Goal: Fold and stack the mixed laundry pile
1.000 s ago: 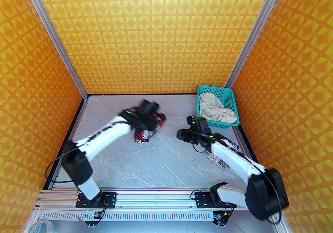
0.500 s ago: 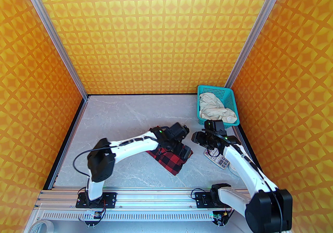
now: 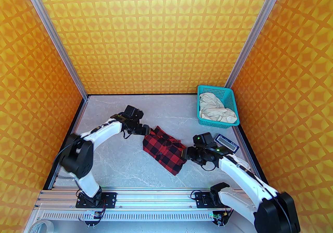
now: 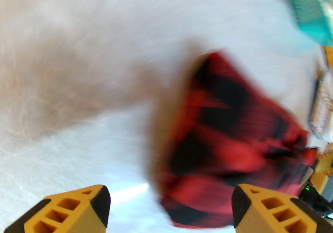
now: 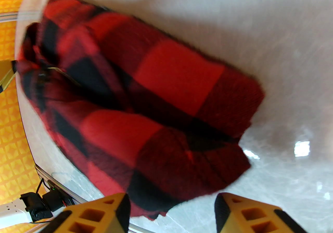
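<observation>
The red-and-black check shirt [image 3: 162, 150] lies folded flat on the grey table [image 3: 125, 164], a long rectangle running from far left to near right. My left gripper [image 3: 145, 130] hovers at its far left corner. In the blurred left wrist view that gripper [image 4: 170, 208] is open, with the shirt [image 4: 229, 133] ahead of it and nothing held. My right gripper [image 3: 183, 153] sits at the shirt's right edge. In the right wrist view it [image 5: 171, 211] is open, and the shirt's [image 5: 156, 91] near edge reaches the gap. The cream garment [image 3: 217, 112] lies bunched in the basket.
The teal perforated basket [image 3: 229, 96] stands at the back right corner and shows as a teal streak [image 4: 304, 5] in the left wrist view. A grey calculator [image 3: 226, 143] lies just behind my right arm. Orange patterned walls close in three sides.
My left arm laid the shirt in the middle, let it go and drew back left. My right arm swung from beside the basket down to the shirt's right edge.
</observation>
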You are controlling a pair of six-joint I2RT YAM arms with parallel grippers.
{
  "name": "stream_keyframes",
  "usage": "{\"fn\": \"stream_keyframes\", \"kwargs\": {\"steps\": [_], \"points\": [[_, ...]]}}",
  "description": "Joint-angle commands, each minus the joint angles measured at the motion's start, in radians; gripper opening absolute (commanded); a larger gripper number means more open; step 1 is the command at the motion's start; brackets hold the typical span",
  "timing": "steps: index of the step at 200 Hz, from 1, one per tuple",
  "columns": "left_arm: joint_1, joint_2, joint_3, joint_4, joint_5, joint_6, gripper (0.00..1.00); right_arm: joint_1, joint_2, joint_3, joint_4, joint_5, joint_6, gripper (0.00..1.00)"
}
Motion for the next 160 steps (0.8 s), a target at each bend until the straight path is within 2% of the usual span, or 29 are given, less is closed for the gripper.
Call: {"fn": "stream_keyframes", "kwargs": {"steps": [1, 20, 42, 76, 94, 106, 117, 123, 136, 160], "points": [[0.014, 0.065, 0.026, 0.108, 0.17, 0.014, 0.74, 0.003, 0.095, 0.009, 0.153, 0.026, 0.039, 0.52], [-0.001, 0.096, 0.049, 0.173, 0.282, -0.033, 0.67, -0.001, 0.228, 0.065, 0.2, 0.097, -0.002, 0.49], [-0.032, 0.063, 0.031, 0.206, 0.335, -0.072, 0.52, -0.022, 0.386, 0.156, 0.185, 0.171, -0.085, 0.41], [-0.041, -0.142, -0.124, 0.212, 0.335, -0.14, 0.26, -0.036, 0.525, 0.301, 0.119, 0.268, -0.19, 0.38], [-0.056, -0.265, -0.199, 0.195, 0.335, -0.184, 0.22, -0.036, 0.593, 0.377, 0.086, 0.284, -0.227, 0.38], [-0.065, -0.321, -0.22, 0.125, 0.301, -0.179, 0.3, -0.037, 0.627, 0.426, 0.044, 0.304, -0.246, 0.41], [-0.062, -0.359, -0.223, 0.033, 0.209, -0.154, 0.59, -0.037, 0.624, 0.451, 0.007, 0.331, -0.257, 0.44], [-0.056, -0.373, -0.224, -0.016, 0.148, -0.133, 0.67, -0.037, 0.607, 0.457, -0.007, 0.343, -0.261, 0.48], [-0.035, -0.386, -0.222, -0.084, 0.04, -0.102, 0.68, -0.037, 0.554, 0.471, -0.055, 0.365, -0.267, 0.53], [-0.014, -0.339, -0.17, -0.12, 0.022, -0.051, 0.69, -0.038, 0.43, 0.51, -0.141, 0.383, -0.276, 0.57]]}}
